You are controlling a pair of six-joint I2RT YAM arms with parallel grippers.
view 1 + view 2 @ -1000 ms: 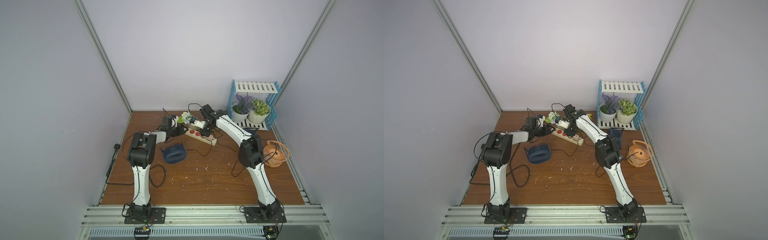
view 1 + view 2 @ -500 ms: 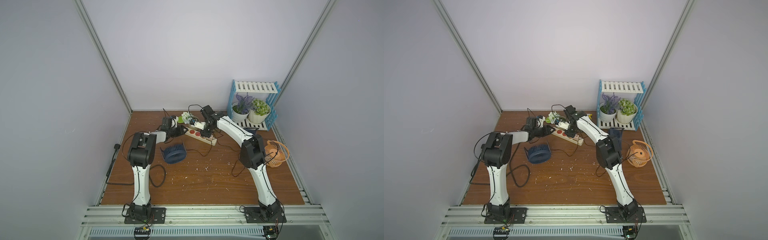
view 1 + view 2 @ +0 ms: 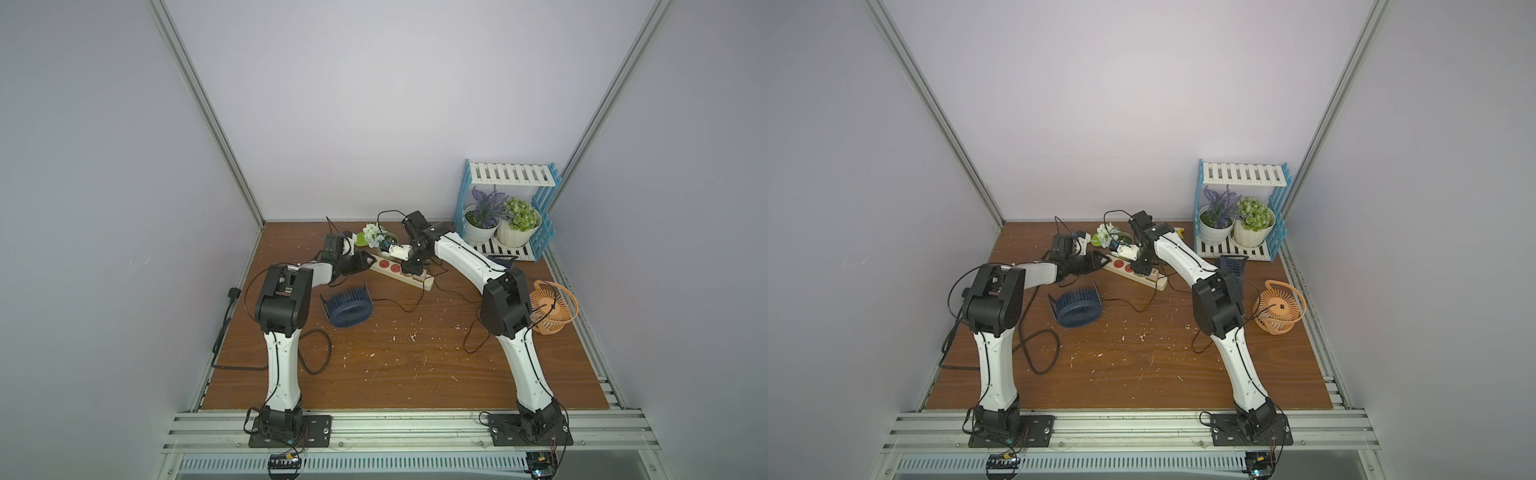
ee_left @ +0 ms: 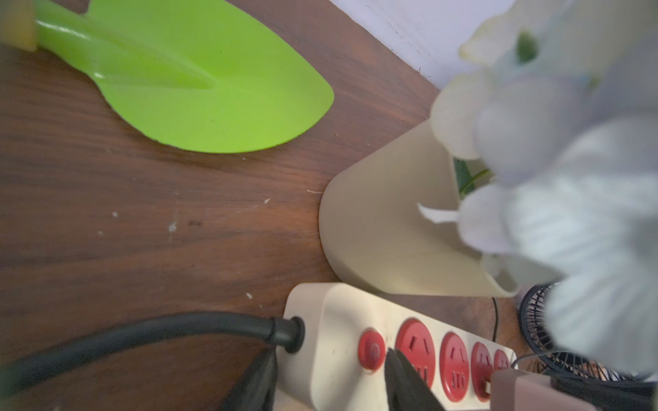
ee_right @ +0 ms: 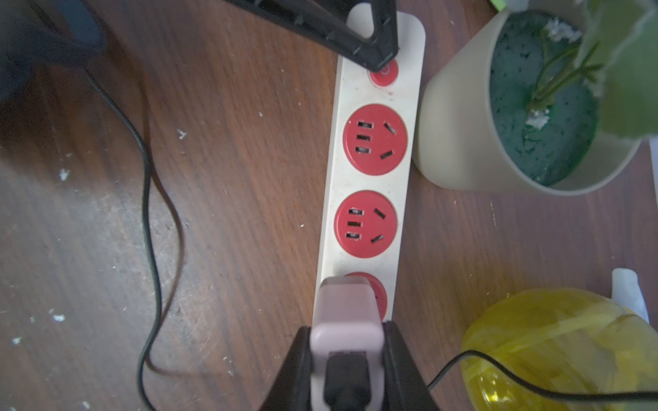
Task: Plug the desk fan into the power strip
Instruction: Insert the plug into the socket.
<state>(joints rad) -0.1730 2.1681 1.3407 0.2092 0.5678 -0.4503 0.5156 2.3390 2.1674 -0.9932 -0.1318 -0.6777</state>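
Power strip [image 3: 388,267] flat, long axis diagonal, corded end toward left tool [image 3: 370,262].

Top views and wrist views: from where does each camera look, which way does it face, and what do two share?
Top views: high in front, above the arm bases, facing down toward the back wall; both arms show whole, meeting at the power strip.
Left wrist: low over the table, facing the strip's cord end; left gripper shows, jaws apart.
Right wrist: above the strip, looking along it; right gripper shows, shut on a pink plug.
Shared by both wrists: strip, beige pot.
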